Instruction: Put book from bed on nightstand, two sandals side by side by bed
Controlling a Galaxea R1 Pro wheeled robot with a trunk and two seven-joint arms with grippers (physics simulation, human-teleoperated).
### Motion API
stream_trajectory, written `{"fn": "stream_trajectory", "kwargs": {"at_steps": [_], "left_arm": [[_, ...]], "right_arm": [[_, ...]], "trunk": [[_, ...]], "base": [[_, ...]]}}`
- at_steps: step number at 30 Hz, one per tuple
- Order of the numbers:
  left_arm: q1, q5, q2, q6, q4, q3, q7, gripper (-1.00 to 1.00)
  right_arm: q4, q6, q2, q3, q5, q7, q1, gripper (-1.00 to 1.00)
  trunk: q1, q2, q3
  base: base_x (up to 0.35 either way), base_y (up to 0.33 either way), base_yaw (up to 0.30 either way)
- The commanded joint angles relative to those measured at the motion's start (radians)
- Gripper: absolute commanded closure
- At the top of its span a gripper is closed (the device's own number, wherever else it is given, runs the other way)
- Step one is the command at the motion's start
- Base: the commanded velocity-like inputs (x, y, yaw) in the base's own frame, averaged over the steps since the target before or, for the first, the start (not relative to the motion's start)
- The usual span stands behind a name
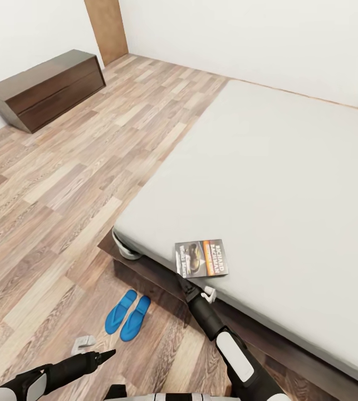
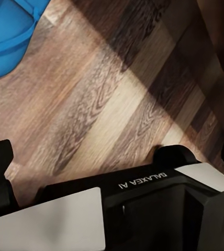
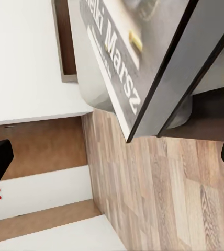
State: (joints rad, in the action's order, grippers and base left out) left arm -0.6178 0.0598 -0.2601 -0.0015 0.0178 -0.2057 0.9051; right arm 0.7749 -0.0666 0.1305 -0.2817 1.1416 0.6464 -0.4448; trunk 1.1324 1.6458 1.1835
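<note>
The book lies flat at the near edge of the bed, close to its corner, one corner of the cover just poking past the mattress edge. It's a thick hardback, dark cover, orange band, white author's name, a small picture below. It looks thick and stiff, and lying flat on soft bedding there's little to get under, so that overhanging corner or the near edge looks like the place to pinch it. Right below comes the right gripper, its jaws wide in the wrist view with black tips at either side and the book's corner looming between and ahead of them, not yet touched. Down on the plank floor the two sandals, bright blue, already lie side by side just off the bed's corner. The left gripper hovers low over the floor near them; how its jaws stand I can't tell. Far across the room, a long dark bench against the wall.
</note>
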Motion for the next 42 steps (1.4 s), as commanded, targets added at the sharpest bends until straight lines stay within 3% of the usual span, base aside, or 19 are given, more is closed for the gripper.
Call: {"fn": "stream_trajectory", "kwargs": {"at_steps": [1, 23, 31, 42], "left_arm": [[0.000, 0.006, 0.000, 0.000, -0.001, 0.003, 0.003, -1.00], [0.000, 0.006, 0.000, 0.000, -0.001, 0.003, 0.005, -1.00], [0.000, 0.006, 0.000, 0.000, -0.001, 0.003, 0.005, -1.00], [0.000, 0.006, -0.001, 0.000, -0.001, 0.003, 0.005, -1.00]], "right_arm": [[-0.001, -0.007, 0.000, -0.001, 0.010, 0.003, 0.000, -1.00], [0.000, -0.007, 0.000, -0.001, 0.010, 0.004, 0.000, -1.00], [0.000, -0.007, 0.000, -0.001, 0.010, 0.004, 0.000, -1.00], [0.000, -0.007, 0.000, -0.001, 0.010, 0.004, 0.000, -1.00]], "trunk": [[0.000, 0.000, 0.000], [0.000, 0.000, 0.000], [0.031, 0.056, 0.026], [0.031, 0.056, 0.026]], "base": [[0.000, 0.000, 0.000], [0.000, 0.000, 0.000], [0.000, 0.000, 0.000], [0.006, 0.000, 0.000]]}}
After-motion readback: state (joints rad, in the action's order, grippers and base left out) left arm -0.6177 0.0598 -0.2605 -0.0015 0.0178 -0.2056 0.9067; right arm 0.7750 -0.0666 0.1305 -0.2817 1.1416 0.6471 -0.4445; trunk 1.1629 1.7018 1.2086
